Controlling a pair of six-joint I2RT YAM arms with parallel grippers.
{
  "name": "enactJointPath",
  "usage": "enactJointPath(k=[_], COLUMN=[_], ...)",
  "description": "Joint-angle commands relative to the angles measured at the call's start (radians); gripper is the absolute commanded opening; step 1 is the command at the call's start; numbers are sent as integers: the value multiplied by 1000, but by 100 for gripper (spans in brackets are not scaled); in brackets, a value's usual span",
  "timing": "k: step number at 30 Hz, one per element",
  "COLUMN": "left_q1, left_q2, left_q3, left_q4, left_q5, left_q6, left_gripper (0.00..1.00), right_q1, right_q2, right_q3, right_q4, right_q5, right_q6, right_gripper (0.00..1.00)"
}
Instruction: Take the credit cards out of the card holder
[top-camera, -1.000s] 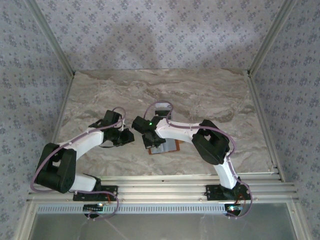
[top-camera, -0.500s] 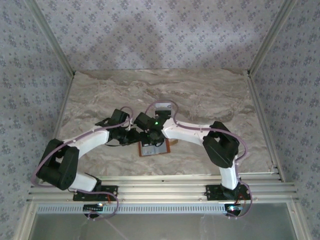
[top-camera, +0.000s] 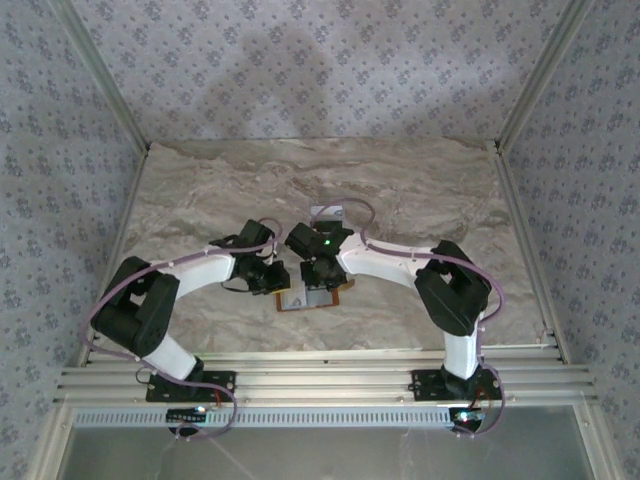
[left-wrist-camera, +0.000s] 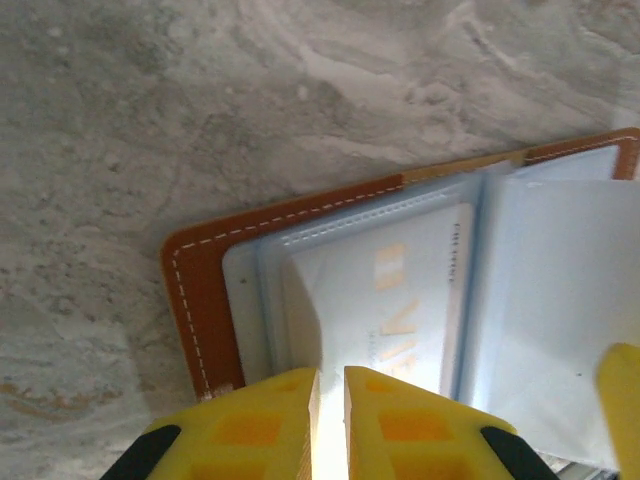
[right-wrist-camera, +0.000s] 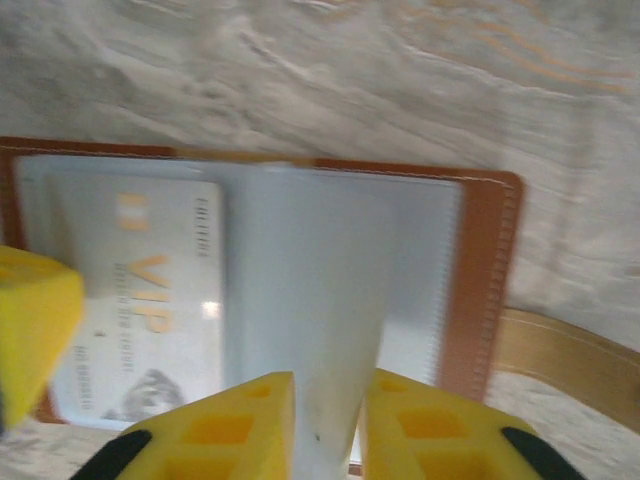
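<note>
1. The table is big, flat and looks like stone.
2. The card holder lies open and flat near the front middle of the table, right under both claws. Its long side runs left to right. It is soft leather with floppy clear pages, so I think it will bend and slide if pulled.
3. The left claw has its fingers almost pressed together. It is over the card's clear pocket and pinches nothing yet.
4. The right claw has its fingers a little apart, with a clear page between them. I cannot tell if it squeezes that page.
5. The pale card lies face up inside a clear pocket, in the half by the left claw. I cannot tell which way its long side runs. It is likely thin, light, stiff and slippery. Best to grab a bare edge at the pocket's open side.
</note>
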Motion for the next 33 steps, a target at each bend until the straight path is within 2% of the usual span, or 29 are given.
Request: enactJointPath(k=[1, 6, 11, 14, 18, 22, 27, 33], left_q1=[-5, -4, -5, -5, -4, -5, -6, -6], left_q2=[11, -5, -25, -28, -22, -13, 0, 14], left_q3=[28, 42, 54, 59, 57, 55, 51, 48], left_q4=[-32, -49, -70, -82, -90, -98, -94, -96], left_q5=[-26, -39, -53, -56, -58, -52, -38, -43], left_q6=[8, 22, 36, 41, 38, 41, 43, 45], left_gripper=[15, 15, 15, 15, 15, 14, 13, 13], right_q1=[-3, -7, -9, -12, -24, -42, -50, -58], right_q2=[-26, -15, -34, -66, -99, -77, -26, 17], right_q3=[-13, -6, 7, 1, -62, -92, -100, -103], right_q4=[-139, -223, -222, -142, 74, 247, 360, 394], right_q5=[134, 229, 232, 148, -87, -238, -346, -368], right_q6=[2, -2, -8, -16, -1, 27, 67, 79], right_gripper=[28, 33, 34, 34, 34, 29, 25, 25])
